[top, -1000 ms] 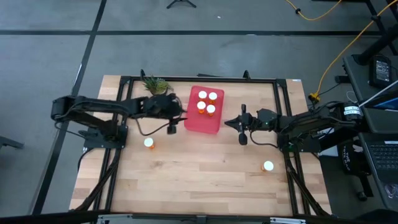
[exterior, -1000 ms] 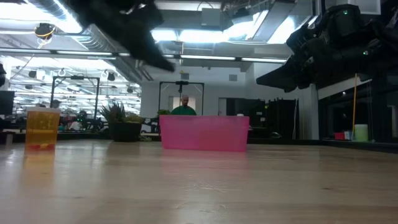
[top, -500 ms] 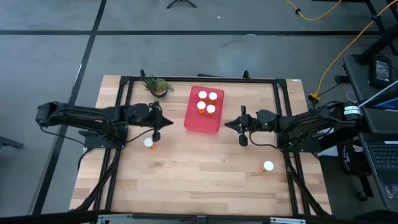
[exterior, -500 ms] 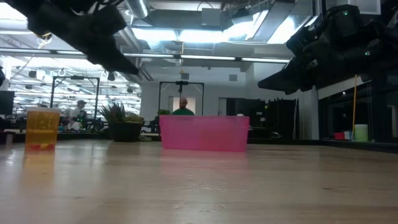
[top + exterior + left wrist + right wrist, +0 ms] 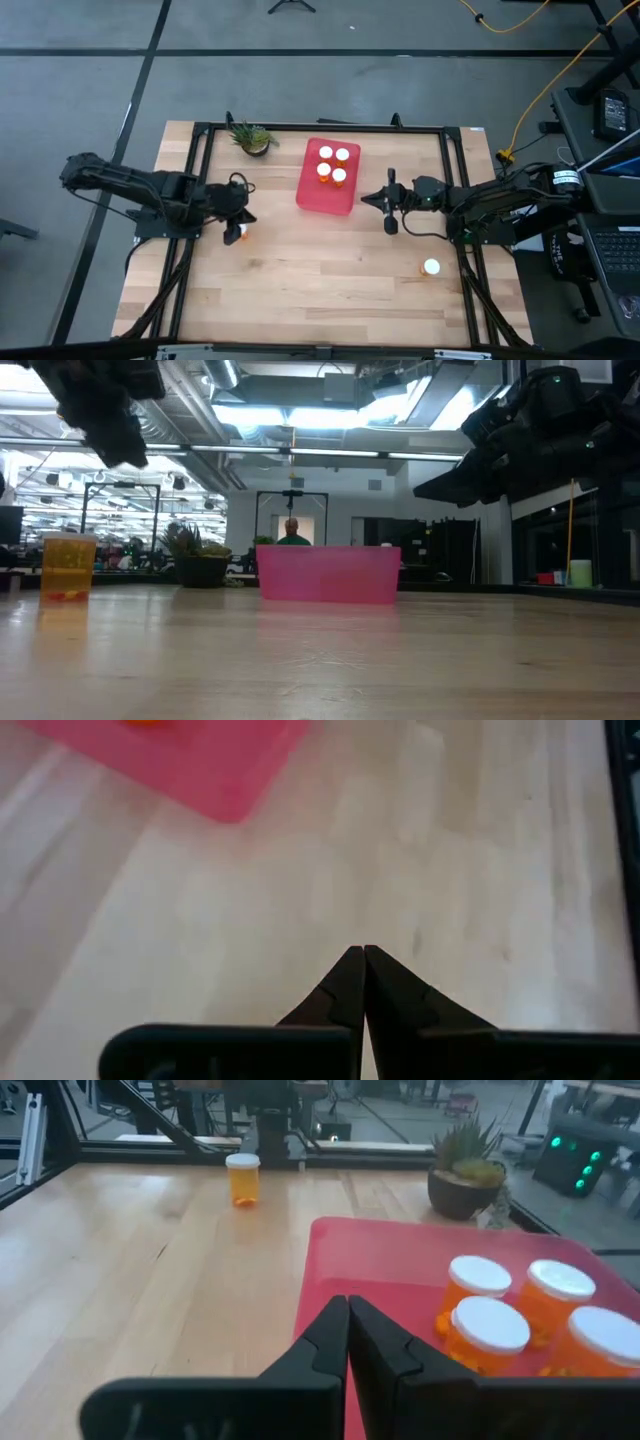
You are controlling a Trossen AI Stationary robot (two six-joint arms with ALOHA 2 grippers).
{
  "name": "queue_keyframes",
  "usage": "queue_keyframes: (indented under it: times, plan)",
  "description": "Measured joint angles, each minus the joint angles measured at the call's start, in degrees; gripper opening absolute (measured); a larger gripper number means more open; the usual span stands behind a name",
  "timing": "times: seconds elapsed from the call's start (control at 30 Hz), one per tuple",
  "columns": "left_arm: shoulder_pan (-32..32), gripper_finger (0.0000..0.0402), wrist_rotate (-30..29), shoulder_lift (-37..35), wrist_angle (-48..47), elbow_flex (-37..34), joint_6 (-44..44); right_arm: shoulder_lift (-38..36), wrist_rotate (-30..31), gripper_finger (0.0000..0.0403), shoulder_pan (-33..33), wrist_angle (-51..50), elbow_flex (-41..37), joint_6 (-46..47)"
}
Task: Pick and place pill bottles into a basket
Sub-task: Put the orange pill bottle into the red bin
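The basket (image 5: 327,190) is a flat red tray lying at the table's far middle, with several orange, white-capped pill bottles (image 5: 333,166) standing upright in it. One pill bottle (image 5: 238,233) stands on the wood at the left, and another (image 5: 431,267) stands at the near right. My left gripper (image 5: 245,219) is shut on nothing. It hangs well above the left bottle (image 5: 68,567), as the low view shows. My right gripper (image 5: 386,206) is also shut on nothing and hovers just right of the tray, pointing at it (image 5: 347,1302).
A small green potted plant (image 5: 251,138) stands at the far left, beside the tray. A black frame (image 5: 320,127) runs round the table's edges. Bare wood (image 5: 330,270) spreads across the near half between the two loose bottles.
My left gripper has drawn back from beside the tray's left side toward the table's left and near edges. It now hangs over the loose bottle at the left. No bottle has moved.
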Motion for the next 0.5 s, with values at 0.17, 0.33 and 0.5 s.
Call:
queue_keyframes:
  times: [0.17, 0.33, 0.5]
  plan:
    - [-7.48, 0.0001, -0.25, 0.08, -4.75, 2.4, -6.11, 0.0, 0.02, 0.0016, -0.19, 1.78, 0.0, -1.51]
    - [-18.28, 0.0001, -6.75, 0.59, -4.82, 2.42, -20.28, 0.0, 0.0, 0.0016, -0.19, 2.24, 0.0, -1.72]
    - [-30.03, 0.0001, -16.33, 2.78, -4.75, 2.43, -33.1, 0.0, 0.0, 0.0016, -0.19, 2.24, 0.0, -1.56]
